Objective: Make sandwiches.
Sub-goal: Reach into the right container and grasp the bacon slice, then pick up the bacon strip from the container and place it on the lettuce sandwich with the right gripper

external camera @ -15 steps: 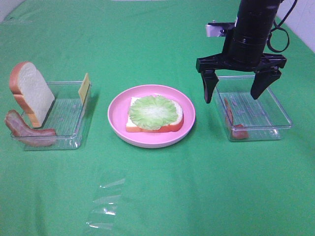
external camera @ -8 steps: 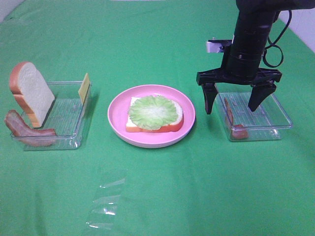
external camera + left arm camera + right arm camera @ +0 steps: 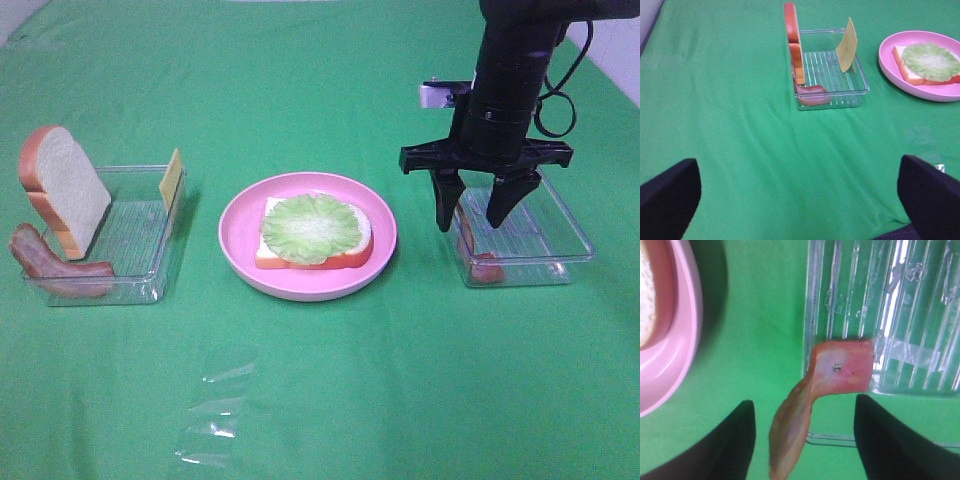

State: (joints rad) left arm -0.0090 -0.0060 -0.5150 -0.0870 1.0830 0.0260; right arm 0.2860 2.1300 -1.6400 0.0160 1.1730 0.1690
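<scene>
Right gripper narrowed, one bacon strip between

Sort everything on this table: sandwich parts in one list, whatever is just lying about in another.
Sandwich parts: flat bread slice, lettuce leaf lying on it, upright bread slice, cheese square, left bacon strip, right bacon strip.

Just lying about: pink plate, left clear tray, right clear tray, crumpled clear film.
</scene>
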